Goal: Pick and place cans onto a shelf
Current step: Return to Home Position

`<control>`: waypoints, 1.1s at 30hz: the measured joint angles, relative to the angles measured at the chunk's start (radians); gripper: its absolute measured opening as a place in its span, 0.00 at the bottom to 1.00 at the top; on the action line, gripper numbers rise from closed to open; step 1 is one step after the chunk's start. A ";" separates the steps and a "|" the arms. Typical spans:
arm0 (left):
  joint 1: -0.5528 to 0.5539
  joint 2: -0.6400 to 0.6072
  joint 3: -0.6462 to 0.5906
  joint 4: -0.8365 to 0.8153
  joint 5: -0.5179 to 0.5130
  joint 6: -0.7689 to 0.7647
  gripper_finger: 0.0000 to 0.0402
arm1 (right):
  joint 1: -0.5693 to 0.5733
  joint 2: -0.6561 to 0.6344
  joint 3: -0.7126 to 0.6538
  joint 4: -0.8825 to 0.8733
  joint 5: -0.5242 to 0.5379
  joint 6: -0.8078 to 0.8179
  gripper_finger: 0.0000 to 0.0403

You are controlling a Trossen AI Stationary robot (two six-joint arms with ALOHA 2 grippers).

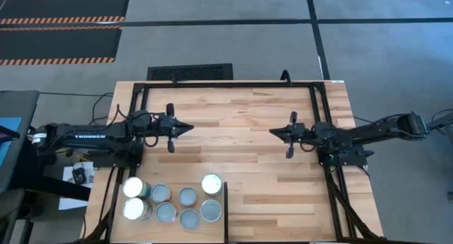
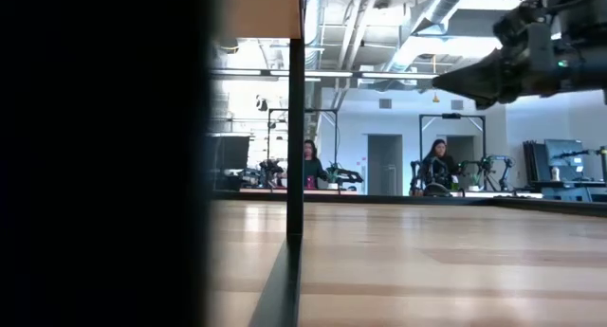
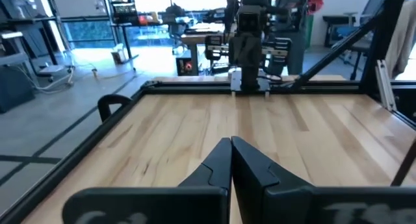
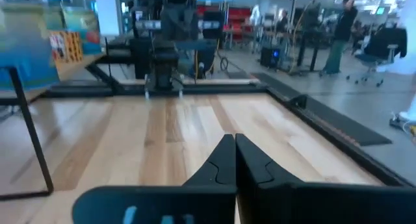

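8 cans [image 1: 187, 196] in 2 rows on the shelf [image 1: 224, 228], near the left arm's base, left gripper [image 1: 190, 128] above the table [image 1: 241, 166], fingers pressed together with nothing between them (the right gripper [image 1: 272, 131] likewise), tips facing each other, well apart

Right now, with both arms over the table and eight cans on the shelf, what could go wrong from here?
1. The eight cans stand tightly packed on the shelf, several seemingly touching; a nudge to one could topple neighbours.
2. The left gripper and right gripper, both shut, point tip to tip over the table; advancing both together could make them collide.
3. The low view's left side is dark, so it cannot confirm the cans.
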 joint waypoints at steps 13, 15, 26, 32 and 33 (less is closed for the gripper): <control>0.070 -0.140 -0.137 0.069 0.040 -0.032 0.00 | -0.030 -0.360 -0.041 -0.335 0.083 -0.023 0.02; 0.081 -0.165 -0.155 0.070 0.051 -0.046 0.00 | -0.052 -0.412 -0.041 -0.405 0.082 -0.021 0.02; 0.111 -0.452 -0.271 -0.039 0.051 -0.089 0.00 | -0.104 -0.704 -0.042 -0.640 0.078 -0.019 0.02; 0.112 -0.672 -0.272 -0.284 0.050 -0.095 0.00 | -0.087 -0.771 -0.043 -0.674 0.057 -0.015 0.02; 0.111 -0.718 -0.272 -0.319 0.047 -0.096 0.00 | -0.086 -0.771 -0.043 -0.674 0.061 -0.014 0.02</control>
